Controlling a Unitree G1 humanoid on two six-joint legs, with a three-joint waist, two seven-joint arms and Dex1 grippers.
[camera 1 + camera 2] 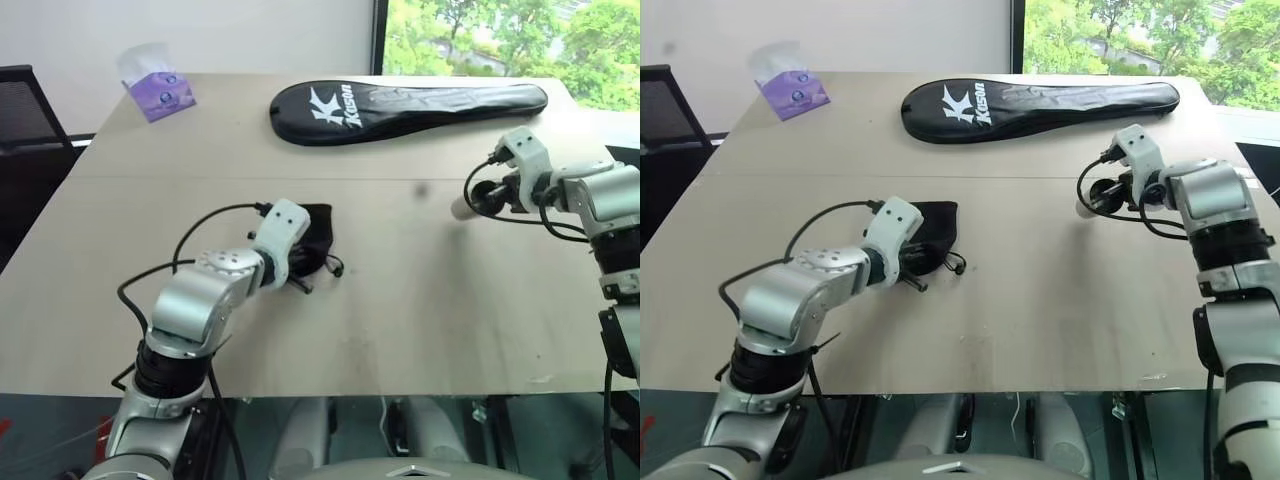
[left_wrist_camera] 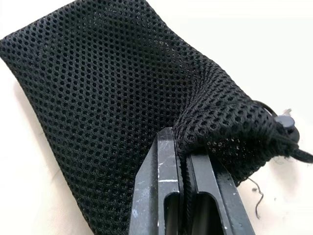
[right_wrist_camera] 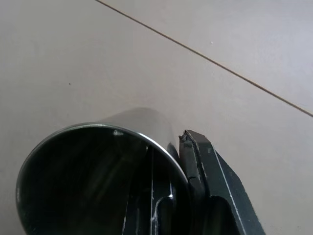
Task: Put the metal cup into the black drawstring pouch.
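Observation:
The black drawstring pouch (image 1: 318, 232) lies flat on the table left of centre, a mesh bag with its cord and toggle (image 2: 283, 121) at the mouth. My left gripper (image 2: 182, 147) is shut on a pinch of fabric at the pouch's mouth. Over the table's right side, the metal cup (image 1: 461, 208) hangs tilted on its side above the surface. My right gripper (image 3: 173, 152) is shut on the cup's rim (image 3: 132, 120), one finger inside the wall and one outside. The cup's open mouth faces the wrist camera.
A long black racket cover (image 1: 400, 105) with white lettering lies across the table's far side. A purple tissue pack (image 1: 157, 90) sits at the far left corner. A black chair (image 1: 25, 110) stands beyond the left edge. The table's front edge (image 1: 330, 385) is near me.

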